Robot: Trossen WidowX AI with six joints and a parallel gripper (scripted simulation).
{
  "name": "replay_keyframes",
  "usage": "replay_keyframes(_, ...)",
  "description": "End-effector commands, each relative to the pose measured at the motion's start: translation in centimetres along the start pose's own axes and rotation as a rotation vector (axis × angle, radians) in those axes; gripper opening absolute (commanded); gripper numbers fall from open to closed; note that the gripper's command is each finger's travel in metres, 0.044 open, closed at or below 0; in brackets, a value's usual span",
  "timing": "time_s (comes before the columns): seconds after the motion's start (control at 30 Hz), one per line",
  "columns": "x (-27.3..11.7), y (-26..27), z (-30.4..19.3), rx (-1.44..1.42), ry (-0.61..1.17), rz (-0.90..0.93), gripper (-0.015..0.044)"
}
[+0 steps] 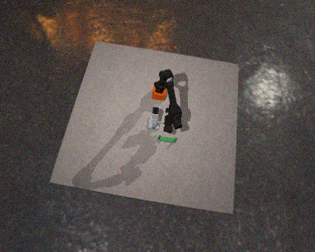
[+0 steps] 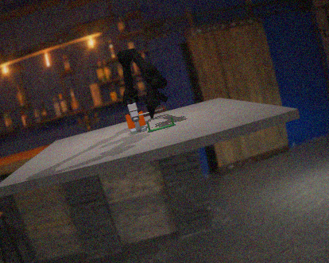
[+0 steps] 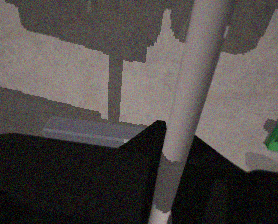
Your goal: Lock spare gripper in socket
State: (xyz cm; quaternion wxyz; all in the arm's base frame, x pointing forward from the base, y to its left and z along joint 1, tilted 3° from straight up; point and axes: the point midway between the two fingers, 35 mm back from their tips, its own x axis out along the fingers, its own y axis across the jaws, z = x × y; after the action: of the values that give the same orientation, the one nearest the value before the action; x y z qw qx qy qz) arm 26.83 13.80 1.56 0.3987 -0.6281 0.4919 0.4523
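The mount (image 1: 154, 122) (image 2: 138, 128) is a small pale grey block standing on the table. The spare gripper, a pale upright piece (image 2: 132, 109) with a dark part (image 1: 155, 110), appears to stand upright in its socket; how deep it sits is too small to tell. My gripper (image 1: 167, 126) (image 2: 152, 116) (image 3: 166, 130) is shut on the lock pin (image 1: 161, 122) (image 2: 144, 113) (image 3: 192, 85), a thin light grey rod. It holds the pin roughly level beside the mount, one end pointing at it. Whether the pin's tip is inside the socket is hidden.
A green cradle (image 1: 167, 138) (image 2: 161, 129) (image 3: 273, 140) stands close beside the mount, on the near side of my gripper in the top view. The arm's orange base (image 1: 159, 94) (image 2: 129, 121) is behind the mount. A bluish-grey slab (image 3: 95, 134) lies low beside the fingers.
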Motion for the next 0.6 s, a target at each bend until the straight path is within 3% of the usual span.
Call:
replay_keyframes(0.0,0.1,0.0,-0.3,-0.003,0.003,-0.001,0.0000)
replay_keyframes(0.57,0.4,0.0,-1.4,-0.004,0.002,0.002,0.0000)
